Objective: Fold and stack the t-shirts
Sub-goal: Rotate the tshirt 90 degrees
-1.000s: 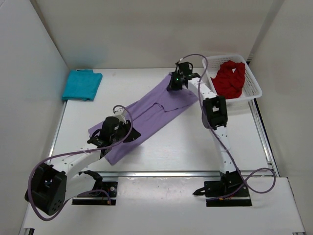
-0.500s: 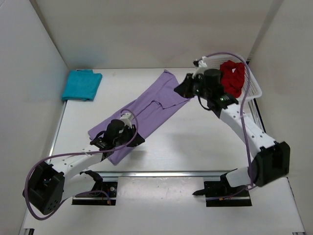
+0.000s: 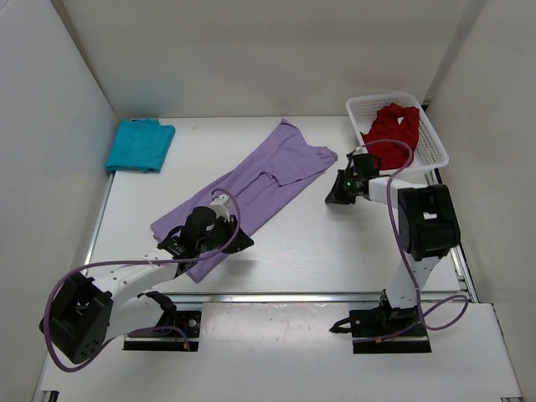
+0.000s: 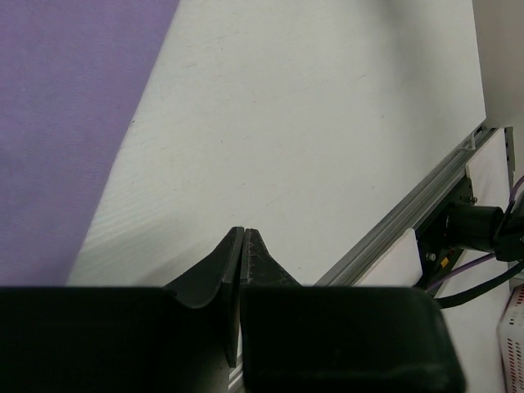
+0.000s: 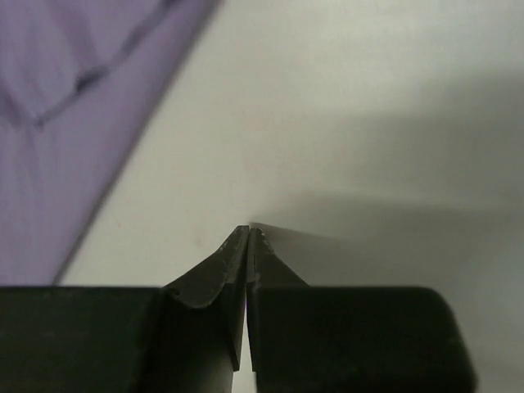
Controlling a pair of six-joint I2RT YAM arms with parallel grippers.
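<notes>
Right end effector (image 3: 334,199) near lavender t-shirt (image 3: 251,188)

The lavender t-shirt (image 3: 251,186), teal t-shirt (image 3: 140,144) and red t-shirt (image 3: 389,138) are soft matt cloth. The basket (image 3: 434,141) is white plastic mesh; the desk (image 3: 335,243) is smooth, matt white.
</notes>
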